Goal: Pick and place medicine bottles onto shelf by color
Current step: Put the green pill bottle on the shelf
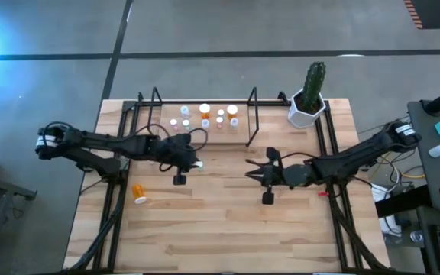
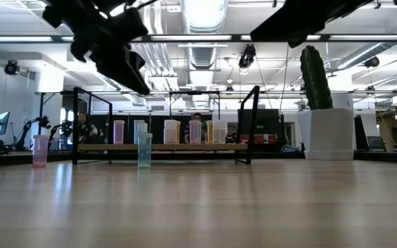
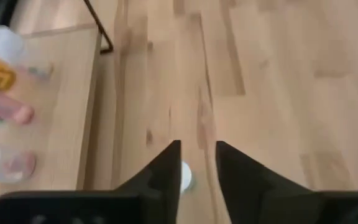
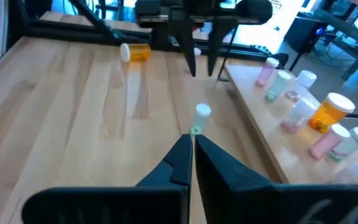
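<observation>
While raised over a greenish bottle (image 4: 201, 118), left gripper (image 1: 197, 163), jaws parted.

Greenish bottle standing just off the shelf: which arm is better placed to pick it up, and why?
Left. The left gripper hangs open almost above the greenish bottle; the right gripper, shut, sits farther away.

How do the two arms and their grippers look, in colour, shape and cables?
Both arms are black, thin and jointed. The left arm has a white band near its base and a black cable looping by the left gripper. The right arm ends in the right gripper. The fingers are dark, flat and pointed.
</observation>
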`<action>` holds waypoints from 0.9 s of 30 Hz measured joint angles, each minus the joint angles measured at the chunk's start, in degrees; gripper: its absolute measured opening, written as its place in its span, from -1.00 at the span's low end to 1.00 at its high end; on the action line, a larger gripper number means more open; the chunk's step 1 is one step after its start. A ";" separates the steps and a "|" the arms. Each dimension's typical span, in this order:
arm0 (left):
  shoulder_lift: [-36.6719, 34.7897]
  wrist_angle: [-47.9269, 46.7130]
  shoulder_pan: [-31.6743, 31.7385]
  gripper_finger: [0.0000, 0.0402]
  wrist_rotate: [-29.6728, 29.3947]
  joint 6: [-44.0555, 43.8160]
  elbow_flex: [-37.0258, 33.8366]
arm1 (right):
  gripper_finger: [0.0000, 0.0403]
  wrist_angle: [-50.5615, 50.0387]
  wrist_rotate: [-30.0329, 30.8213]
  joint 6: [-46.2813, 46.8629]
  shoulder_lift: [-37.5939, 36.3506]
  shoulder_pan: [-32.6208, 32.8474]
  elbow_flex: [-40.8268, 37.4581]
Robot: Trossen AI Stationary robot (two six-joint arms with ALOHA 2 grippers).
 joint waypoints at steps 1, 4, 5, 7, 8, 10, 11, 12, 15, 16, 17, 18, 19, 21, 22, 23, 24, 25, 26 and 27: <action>1.02 -1.09 0.00 -0.54 -0.40 0.01 0.95 | -0.96 0.04 -0.03 -0.03 -0.39 0.14 -0.47; 3.69 -3.80 0.00 -0.35 -0.56 0.04 2.52 | -0.96 0.38 -0.16 0.14 -0.45 0.21 -0.89; 4.57 -4.37 0.00 -0.28 -0.56 0.10 2.79 | -0.96 0.36 -0.14 0.20 -0.39 0.15 -0.95; 6.12 -4.44 0.00 -0.17 -0.54 0.25 2.76 | -0.96 0.71 -0.10 0.10 0.12 0.13 -0.97; 6.79 -4.50 0.02 -0.11 -0.54 0.49 2.72 | -0.96 0.71 -0.12 0.00 0.27 0.13 -0.97; 8.20 -4.35 0.04 -0.02 -0.73 1.43 2.72 | -0.96 0.38 -0.14 -0.01 0.30 0.13 -1.03; 8.80 -4.41 0.04 0.02 -0.96 1.66 2.69 | -0.96 0.73 -0.14 0.00 0.35 0.13 -1.03; 9.42 -4.21 0.04 0.05 -1.32 1.88 2.69 | -0.96 0.81 -0.14 -0.02 0.32 0.13 -1.01; 11.09 -3.31 0.15 0.10 -3.75 2.62 2.69 | -0.96 0.80 -0.14 -0.02 0.28 0.13 -1.01; 11.73 -3.26 0.15 0.11 -5.02 3.02 2.69 | -0.96 0.89 -0.14 -0.02 0.28 0.13 -1.01; 12.30 -3.25 0.15 0.11 -5.97 3.23 2.68 | -0.96 1.03 -0.14 -0.02 0.28 0.13 -1.01; 12.89 -3.25 0.18 0.11 -6.63 3.31 2.66 | -0.96 1.06 -0.14 -0.02 0.28 0.13 -1.01; 13.41 -3.05 0.28 0.11 -6.70 3.34 2.66 | -0.96 1.09 -0.14 -0.02 0.32 0.13 -1.01; 14.35 -2.23 0.31 0.11 -6.68 3.36 2.66 | -0.96 1.08 -0.14 -0.04 0.33 0.13 -1.01; 14.69 -2.19 0.43 0.11 -6.68 3.43 2.66 | -0.96 1.14 -0.14 -0.04 0.33 0.13 -1.01; 15.05 -2.16 0.52 0.11 -6.68 3.54 2.66 | -0.96 1.17 -0.14 -0.04 0.33 0.13 -1.01; 15.44 -1.70 0.56 0.11 -6.66 3.63 2.66 | -0.96 1.16 -0.14 -0.04 0.33 0.13 -1.01; 15.61 -1.60 0.76 0.11 -6.60 3.66 2.66 | -0.96 1.16 -0.14 -0.04 0.33 0.13 -1.01; 15.74 -1.97 0.88 0.11 -6.49 3.66 2.65 | -0.96 1.13 -0.14 -0.04 0.33 0.13 -1.01; 16.00 -1.83 0.89 0.11 -6.42 3.69 2.64 | -0.96 1.17 -0.14 -0.04 0.33 0.13 -1.01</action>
